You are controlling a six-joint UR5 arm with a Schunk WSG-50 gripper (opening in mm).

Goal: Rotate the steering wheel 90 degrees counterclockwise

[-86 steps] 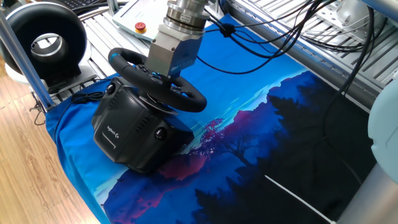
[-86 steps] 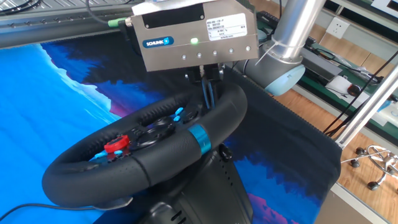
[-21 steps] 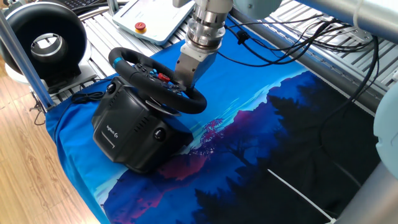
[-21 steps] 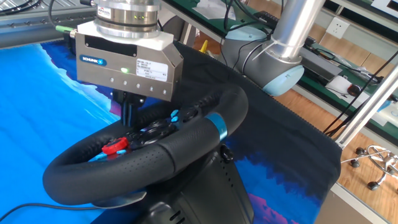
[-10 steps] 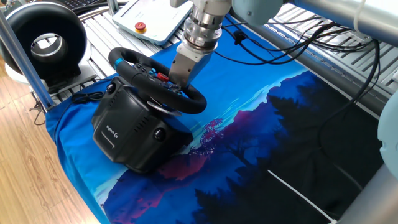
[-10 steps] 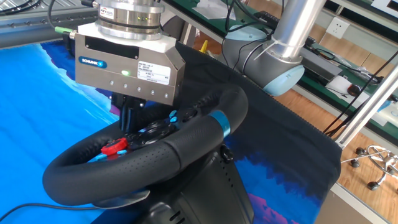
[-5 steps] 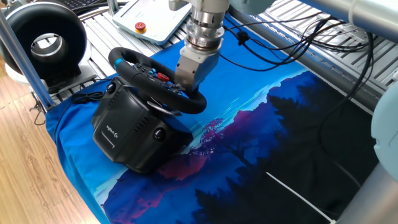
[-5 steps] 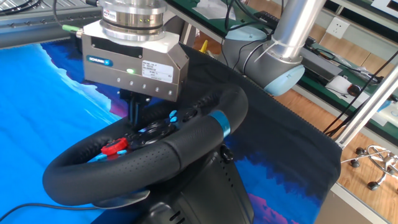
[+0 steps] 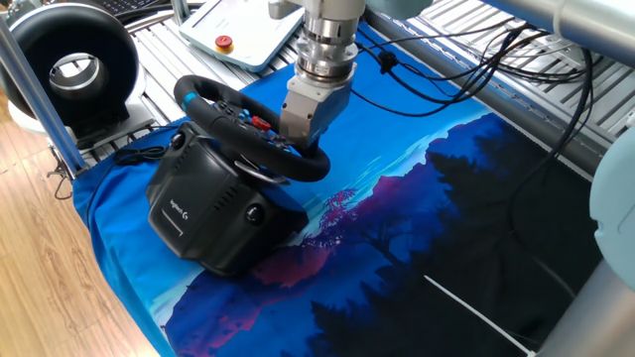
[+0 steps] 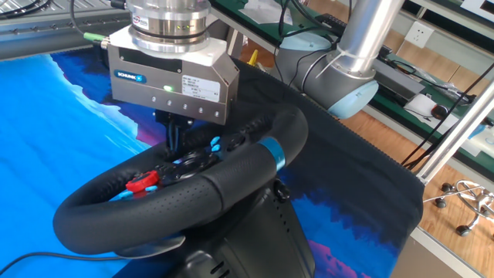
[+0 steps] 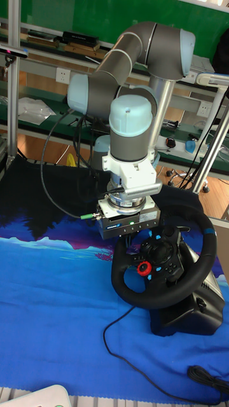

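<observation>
The steering wheel is a black rim on a bulky black base at the cloth's left end. Its blue stripe lies on the near right of the rim in the other fixed view, and on the right side in the tall view. A red hub button shows inside the rim. My gripper hangs over the far left part of the wheel. Its thin fingers are close together and reach down by the hub and the inner rim. Their tips are hidden behind the rim, so contact is unclear. The gripper sits at the wheel's upper left.
A black ring-shaped device with a white centre stands at the far left behind a metal post. A white pendant with a red button lies behind the wheel. Cables trail over the blue printed cloth. A thin cable runs in front of the base.
The gripper has shifted a little sideways along the far side of the wheel over the last second. The blue stripe has stayed in place.
</observation>
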